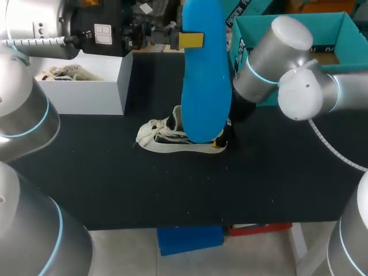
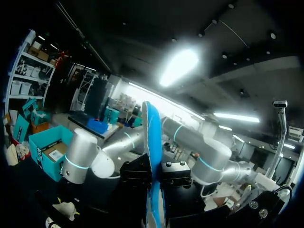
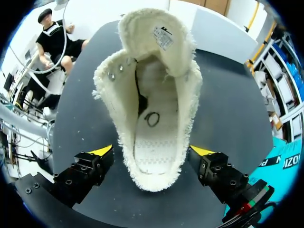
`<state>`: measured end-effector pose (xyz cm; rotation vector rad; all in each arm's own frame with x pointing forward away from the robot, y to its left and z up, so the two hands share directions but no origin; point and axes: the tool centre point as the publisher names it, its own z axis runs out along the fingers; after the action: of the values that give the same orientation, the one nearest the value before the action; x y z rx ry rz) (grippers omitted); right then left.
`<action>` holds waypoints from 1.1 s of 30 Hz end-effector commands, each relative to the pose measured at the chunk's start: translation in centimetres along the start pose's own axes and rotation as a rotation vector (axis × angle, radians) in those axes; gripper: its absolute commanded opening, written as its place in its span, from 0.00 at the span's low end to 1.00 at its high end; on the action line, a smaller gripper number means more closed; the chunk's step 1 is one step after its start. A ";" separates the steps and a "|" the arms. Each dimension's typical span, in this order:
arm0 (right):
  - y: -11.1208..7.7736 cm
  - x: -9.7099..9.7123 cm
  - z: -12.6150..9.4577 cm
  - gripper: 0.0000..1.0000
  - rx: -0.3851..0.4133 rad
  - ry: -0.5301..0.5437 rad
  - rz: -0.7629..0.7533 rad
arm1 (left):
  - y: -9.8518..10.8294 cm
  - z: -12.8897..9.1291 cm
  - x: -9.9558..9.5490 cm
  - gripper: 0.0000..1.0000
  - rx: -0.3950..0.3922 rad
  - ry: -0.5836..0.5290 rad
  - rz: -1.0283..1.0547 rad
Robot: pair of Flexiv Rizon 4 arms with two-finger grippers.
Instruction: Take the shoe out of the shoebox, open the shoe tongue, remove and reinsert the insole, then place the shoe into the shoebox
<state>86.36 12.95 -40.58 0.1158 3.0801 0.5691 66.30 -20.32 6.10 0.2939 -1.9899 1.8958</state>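
Black table (image 1: 103, 184) is taken as the work surface. Left gripper (image 1: 192, 40) is clenched on the blue insole (image 1: 204, 92) — held raised over the shoe. Right gripper (image 3: 152, 151) is open around the heel of the white shoe (image 3: 154, 95), which is set mid-table with its tongue folded open. Teal shoebox (image 1: 339, 26) is noted at the far edge — behind the right arm.

It was a robotics lab: a silver left arm (image 1: 26, 109) and right arm (image 1: 287, 75) with blue-lit joints stood over a black table (image 1: 115, 184) bearing a teal shoebox (image 1: 330, 31) and white bin (image 1: 86, 95).
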 end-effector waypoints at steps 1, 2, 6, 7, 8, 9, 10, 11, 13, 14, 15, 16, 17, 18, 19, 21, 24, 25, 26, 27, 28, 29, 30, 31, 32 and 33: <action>0.4 0.1 0.6 1.00 0.322 -0.009 0.014 | 0.0 0.2 0.0 0.00 0.000 -0.004 -0.001; 0.4 0.2 0.7 1.00 0.325 -0.012 0.018 | 0.0 0.2 0.0 0.00 0.000 -0.004 -0.001; 0.5 0.2 0.9 1.00 0.338 -0.016 0.031 | 0.0 0.2 0.0 0.00 0.000 -0.004 -0.001; 0.5 0.2 0.9 1.00 0.343 -0.015 0.035 | 0.0 0.2 0.0 0.00 0.000 -0.004 -0.001; 0.6 0.2 1.0 1.00 0.350 -0.013 0.037 | 0.0 0.2 0.0 0.00 0.000 -0.004 -0.001; 0.6 0.2 1.0 1.00 0.352 -0.013 0.038 | 0.0 0.2 0.0 0.00 0.000 -0.004 -0.001; 0.6 0.2 1.0 1.00 0.357 -0.015 0.043 | 0.0 0.2 0.0 0.00 0.000 -0.004 -0.001; 0.6 0.2 1.0 1.00 0.360 -0.017 0.045 | 0.0 0.2 0.0 0.00 0.000 -0.004 -0.001; 0.6 0.3 1.0 1.00 0.364 -0.020 0.048 | 0.0 0.2 0.0 0.00 0.000 -0.004 -0.001; 0.6 0.3 1.1 1.00 0.365 -0.021 0.049 | 0.0 0.2 0.0 0.00 0.000 -0.004 -0.001; 0.7 0.2 1.2 1.00 0.369 -0.022 0.048 | 0.0 0.2 0.0 0.00 0.000 -0.004 -0.001; 0.7 0.2 1.2 1.00 0.372 -0.022 0.047 | 0.0 0.2 0.0 0.00 0.000 -0.004 -0.001; 0.8 0.3 1.3 1.00 0.373 -0.022 0.046 | 0.0 0.2 0.0 0.00 0.000 -0.004 -0.001; 0.9 0.3 1.4 1.00 0.374 -0.021 0.045 | 0.0 0.2 0.0 0.00 0.000 -0.004 -0.001; 0.9 0.3 1.4 1.00 0.375 -0.020 0.044 | 0.0 0.2 0.0 0.00 0.000 -0.004 -0.001; 0.9 0.3 1.6 1.00 0.375 -0.017 0.043 | 0.0 0.2 0.0 0.00 0.000 -0.004 -0.001; 0.9 0.4 1.7 1.00 0.373 -0.015 0.042 | 0.0 0.2 0.0 0.00 0.000 -0.004 -0.001; 0.9 0.4 1.7 1.00 0.374 -0.014 0.042 | 0.0 0.2 0.0 0.00 0.000 -0.004 -0.001; 0.9 0.4 1.8 1.00 0.374 -0.014 0.042 | 0.0 0.2 0.0 0.00 0.000 -0.004 -0.001; 0.9 0.4 1.8 1.00 0.373 -0.015 0.042 | 0.0 0.2 0.0 0.00 0.000 -0.004 -0.001; 0.9 0.5 1.8 1.00 0.373 -0.015 0.042 | 0.0 0.2 0.0 0.00 0.000 -0.004 -0.001; 0.9 0.5 1.9 1.00 0.372 -0.014 0.042 | 0.0 0.2 0.0 0.00 0.000 -0.004 -0.001; 0.9 0.5 1.9 1.00 0.372 -0.014 0.041 | 0.0 0.2 0.0 0.00 0.000 -0.004 -0.001; 0.9 0.5 1.9 1.00 0.372 -0.015 0.041 | 0.0 0.2 0.0 0.00 0.000 -0.004 -0.001; 0.9 0.5 1.8 1.00 0.371 -0.015 0.041 | 0.0 0.2 0.0 0.00 0.000 -0.004 -0.001; 0.8 0.6 1.7 1.00 0.367 -0.013 0.041 | 0.0 0.2 0.0 0.00 0.000 -0.004 -0.001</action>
<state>85.98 14.16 -41.82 0.1828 3.1351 0.0018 66.30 -20.32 6.09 0.2938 -1.9899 1.8959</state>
